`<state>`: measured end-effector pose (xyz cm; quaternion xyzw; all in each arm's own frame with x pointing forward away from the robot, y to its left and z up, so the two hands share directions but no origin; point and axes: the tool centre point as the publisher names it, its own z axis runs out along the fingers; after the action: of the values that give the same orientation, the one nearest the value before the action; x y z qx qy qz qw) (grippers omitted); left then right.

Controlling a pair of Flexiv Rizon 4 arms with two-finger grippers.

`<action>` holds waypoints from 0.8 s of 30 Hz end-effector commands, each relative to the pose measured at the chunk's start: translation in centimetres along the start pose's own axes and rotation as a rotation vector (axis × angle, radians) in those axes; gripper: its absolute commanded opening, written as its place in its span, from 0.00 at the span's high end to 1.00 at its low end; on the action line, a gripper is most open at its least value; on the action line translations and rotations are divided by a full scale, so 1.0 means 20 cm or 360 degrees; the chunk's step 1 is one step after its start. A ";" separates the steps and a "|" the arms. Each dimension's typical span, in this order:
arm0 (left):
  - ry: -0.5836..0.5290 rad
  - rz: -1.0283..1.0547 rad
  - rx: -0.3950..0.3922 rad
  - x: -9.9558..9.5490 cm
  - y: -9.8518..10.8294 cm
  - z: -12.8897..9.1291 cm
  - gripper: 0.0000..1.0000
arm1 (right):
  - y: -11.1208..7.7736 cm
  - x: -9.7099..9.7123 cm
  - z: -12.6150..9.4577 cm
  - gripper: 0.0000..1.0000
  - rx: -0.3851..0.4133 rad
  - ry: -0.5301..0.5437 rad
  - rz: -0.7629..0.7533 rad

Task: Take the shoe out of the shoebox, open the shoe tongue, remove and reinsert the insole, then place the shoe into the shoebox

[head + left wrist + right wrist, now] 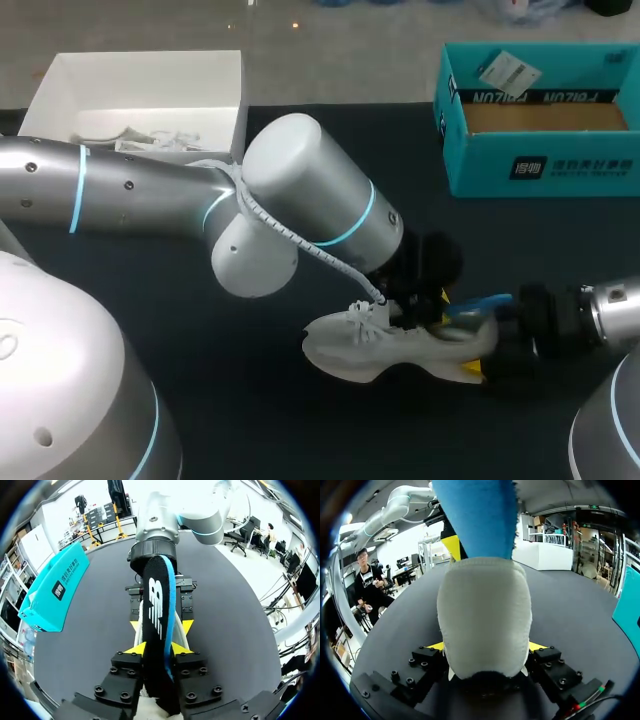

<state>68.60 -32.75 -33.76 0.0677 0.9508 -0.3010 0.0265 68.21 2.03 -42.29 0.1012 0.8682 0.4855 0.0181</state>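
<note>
Sitting out on the tabletop (250, 380) toward its front edge, right of the middle, the white shoe (370, 350) had clearly left the teal shoebox (540, 165), which stood open at the far right corner. That first step looked done. The right gripper (487, 647) was clamped on the shoe's heel from both sides, steadying it. The black-and-blue insole (157, 630) stuck up out of the shoe's opening, pinched between the fingers of the left gripper (157, 649), so the tongue seemed to be open already. Whether the insole was coming out or going back in could not be told. Either way, having it fully back in place and returning the shoe to the shoebox remained. A white box (140, 80) sat at the far left corner.
</note>
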 end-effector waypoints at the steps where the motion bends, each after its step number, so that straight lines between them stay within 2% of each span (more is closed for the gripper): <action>1: -0.0016 0.0000 0.0007 0.01 0.00 -0.01 1.00 | 0.00 0.01 0.00 1.00 0.0005 -0.0004 0.0000; 6: -0.0043 0.0010 0.0058 0.03 -0.03 -0.08 1.00 | 0.00 0.01 0.00 1.00 0.0005 -0.0004 0.0000; 17: -0.0133 0.0022 0.0348 0.01 -0.21 -0.30 1.00 | 0.00 0.01 0.00 1.00 0.0005 -0.0004 0.0000; 24: -0.0154 0.0098 0.0684 0.04 -0.33 -0.49 1.00 | 0.00 0.01 0.00 1.00 0.0005 -0.0004 0.0000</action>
<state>67.16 -34.29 -22.70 0.0754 0.8818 -0.4592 0.0766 68.21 2.03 -42.29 0.1012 0.8682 0.4855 0.0181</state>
